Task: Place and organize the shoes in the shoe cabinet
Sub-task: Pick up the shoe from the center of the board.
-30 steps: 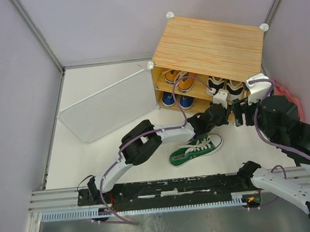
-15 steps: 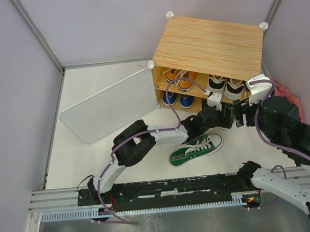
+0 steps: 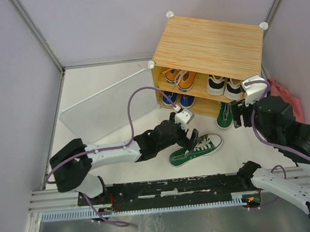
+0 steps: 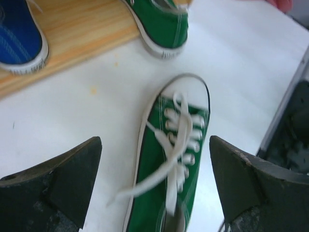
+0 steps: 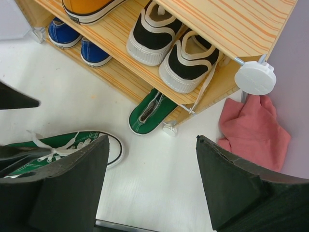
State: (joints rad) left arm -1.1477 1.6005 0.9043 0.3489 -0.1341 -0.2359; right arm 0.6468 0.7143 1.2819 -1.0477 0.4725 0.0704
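The shoe cabinet (image 3: 208, 45) stands at the back right with its door open. Orange shoes (image 3: 180, 79) and black shoes (image 3: 222, 85) sit on its upper shelf, blue shoes (image 3: 176, 99) on the lower one. One green shoe (image 5: 150, 116) rests toe-first in the lower right bay, heel sticking out. The other green shoe (image 4: 174, 145) lies on the floor in front. My left gripper (image 4: 155, 140) hangs open just above its laces, touching nothing. My right gripper (image 5: 152, 140) is open and empty, above the floor in front of the cabinet's right corner.
The pale door panel (image 3: 107, 107) swings out to the left of the cabinet. A pink cloth (image 5: 253, 128) lies against the right wall beside the cabinet's white corner knob (image 5: 255, 77). Grey walls close in on both sides.
My left gripper opened and let go of a green shoe at the lower right bay, then drew back toward me over the green shoe on the floor. The right arm stayed put.
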